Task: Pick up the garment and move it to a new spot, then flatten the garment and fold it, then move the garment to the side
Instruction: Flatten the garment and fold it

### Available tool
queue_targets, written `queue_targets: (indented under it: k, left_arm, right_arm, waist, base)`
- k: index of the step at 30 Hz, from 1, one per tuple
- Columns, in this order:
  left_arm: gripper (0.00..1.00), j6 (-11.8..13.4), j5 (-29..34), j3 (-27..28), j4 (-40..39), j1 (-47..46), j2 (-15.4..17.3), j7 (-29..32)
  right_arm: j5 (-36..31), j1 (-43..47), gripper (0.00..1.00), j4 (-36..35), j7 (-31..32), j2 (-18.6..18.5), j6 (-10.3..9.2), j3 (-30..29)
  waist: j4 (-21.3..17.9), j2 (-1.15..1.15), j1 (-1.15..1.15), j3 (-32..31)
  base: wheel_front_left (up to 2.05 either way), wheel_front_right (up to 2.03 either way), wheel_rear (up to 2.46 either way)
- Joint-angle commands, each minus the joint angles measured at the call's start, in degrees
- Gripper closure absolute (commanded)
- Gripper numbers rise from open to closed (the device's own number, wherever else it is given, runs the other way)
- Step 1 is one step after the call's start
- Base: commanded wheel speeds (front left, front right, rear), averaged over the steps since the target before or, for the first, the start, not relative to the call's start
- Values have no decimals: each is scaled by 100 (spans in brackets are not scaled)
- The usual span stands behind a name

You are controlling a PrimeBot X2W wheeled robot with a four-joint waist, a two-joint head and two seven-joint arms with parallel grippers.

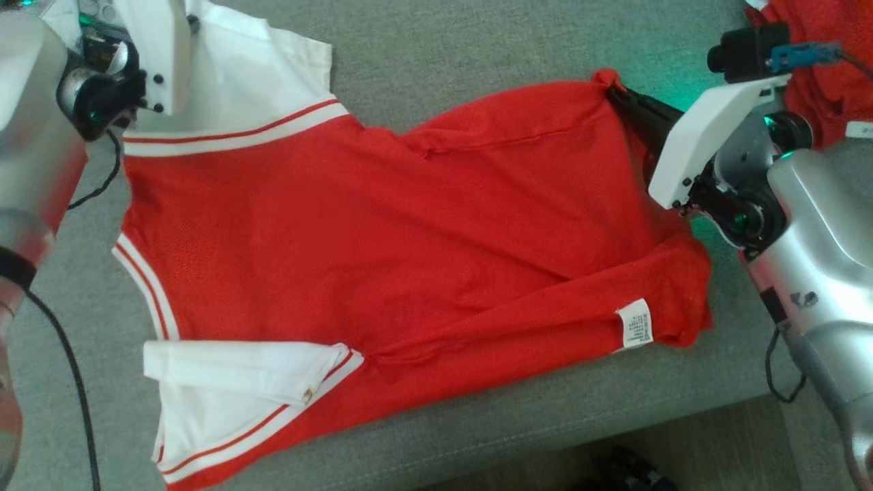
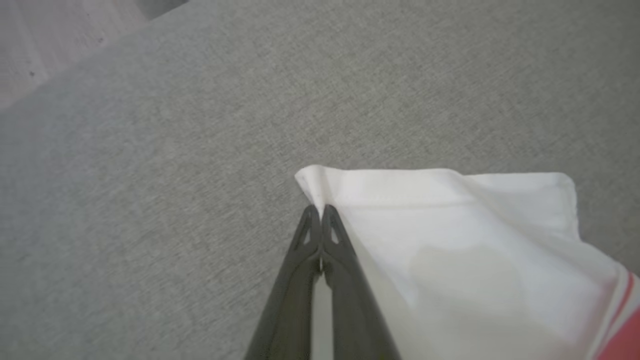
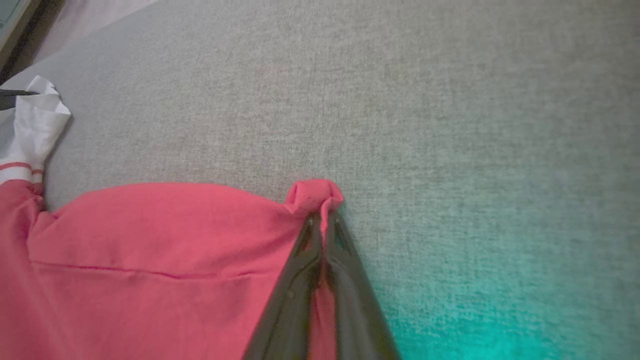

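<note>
Garment (image 1: 382,239) sleeve (image 1: 259,61) partly behind left arm (image 1: 153,41)

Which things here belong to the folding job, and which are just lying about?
Job: jersey; left gripper pinching its white sleeve; right gripper pinching a red corner.
Lying about: red cloth at far right; cable; grey surface underneath.

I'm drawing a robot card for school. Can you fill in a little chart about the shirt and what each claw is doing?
jersey: red, white sleeves, spread wrinkled on the grey surface
left gripper: shut on a corner of the white sleeve
right gripper: shut on a bunched red corner of the jersey
label: white, at the hem, on the robot's right
red cloth: another piece, far right corner
</note>
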Motion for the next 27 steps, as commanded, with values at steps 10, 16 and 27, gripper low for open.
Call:
queue_targets:
  k: [10,16,27]
  left_arm:
    - [100,8,-168,-134,287,-269,127,-1032]
    - [100,8,-447,-319,162,-83,161,-1312]
    - [100,8,-1059,-801,-681,322,541,-1553]
  right_arm:
    - [393,439,100,326,-569,16,-5,-252]
    - [754,488,100,482,-494,-31,-5,-543]
    - [1426,615,100,859,-184,-55,-5,-962]
  waist:
    - [269,0,0,-738]
    - [447,0,0,-1149]
    - [738,0,0,-1778]
  base:
    - [0,0,0]
    - [0,0,0]
    - [0,0,0]
